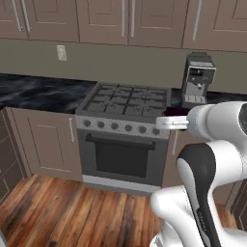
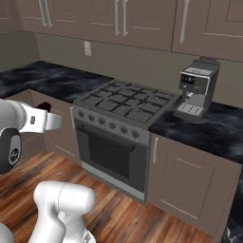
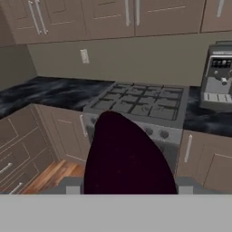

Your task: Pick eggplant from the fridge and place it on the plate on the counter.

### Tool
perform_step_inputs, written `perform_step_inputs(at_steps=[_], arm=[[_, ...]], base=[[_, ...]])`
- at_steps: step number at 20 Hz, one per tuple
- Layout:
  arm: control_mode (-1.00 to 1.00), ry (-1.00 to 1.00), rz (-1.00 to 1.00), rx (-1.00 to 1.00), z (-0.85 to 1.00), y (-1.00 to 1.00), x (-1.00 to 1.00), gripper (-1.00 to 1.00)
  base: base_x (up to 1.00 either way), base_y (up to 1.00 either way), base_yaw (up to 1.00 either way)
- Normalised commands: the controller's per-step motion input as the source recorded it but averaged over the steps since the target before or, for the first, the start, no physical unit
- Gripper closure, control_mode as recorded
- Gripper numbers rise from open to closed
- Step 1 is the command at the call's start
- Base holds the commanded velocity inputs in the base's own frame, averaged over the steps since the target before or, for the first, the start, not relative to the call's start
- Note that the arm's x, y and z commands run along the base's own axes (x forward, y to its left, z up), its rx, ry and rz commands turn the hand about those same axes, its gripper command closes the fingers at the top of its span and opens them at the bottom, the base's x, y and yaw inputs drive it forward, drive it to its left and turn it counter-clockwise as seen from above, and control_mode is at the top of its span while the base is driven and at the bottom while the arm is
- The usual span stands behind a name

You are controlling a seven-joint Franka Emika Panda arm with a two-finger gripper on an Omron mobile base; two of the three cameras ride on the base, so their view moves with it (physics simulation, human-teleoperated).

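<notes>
So we've got the eggplant (image 3: 129, 156) clamped in the pincer (image 3: 129, 192), right up against the hand camera. Its long axis runs straight out from the pincer, rounded dark tip pointing toward the stove (image 3: 142, 106); can't see the stem end. It's up in the air over the wood floor (image 1: 72, 207), not resting on anything. Past it there's the black marbled countertop (image 3: 54, 93) either side of the stove, a coffee machine (image 2: 197, 88) to the right, wall cabinets (image 1: 96, 19) above.
</notes>
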Motion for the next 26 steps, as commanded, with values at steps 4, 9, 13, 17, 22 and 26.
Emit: perform_step_inputs(at_steps=[4,9,13,17,22,26], arm=[[1.00,0.00,0.00,0.00,0.00,0.00,0.00,1.00],[1.00,0.00,0.00,0.00,0.00,0.00,0.00,1.00],[1.00,0.00,0.00,0.00,0.00,0.00,0.00,1.00],[1.00,0.00,0.00,0.00,0.00,0.00,0.00,1.00],[1.00,0.00,0.00,0.00,0.00,0.00,0.00,1.00],[1.00,0.00,0.00,0.00,0.00,0.00,0.00,1.00]], base=[[0.48,-0.02,0.27],[0.49,0.00,0.29],[0.50,0.00,0.31],[0.49,0.00,0.32],[0.48,0.00,0.31],[0.46,0.00,0.31]])
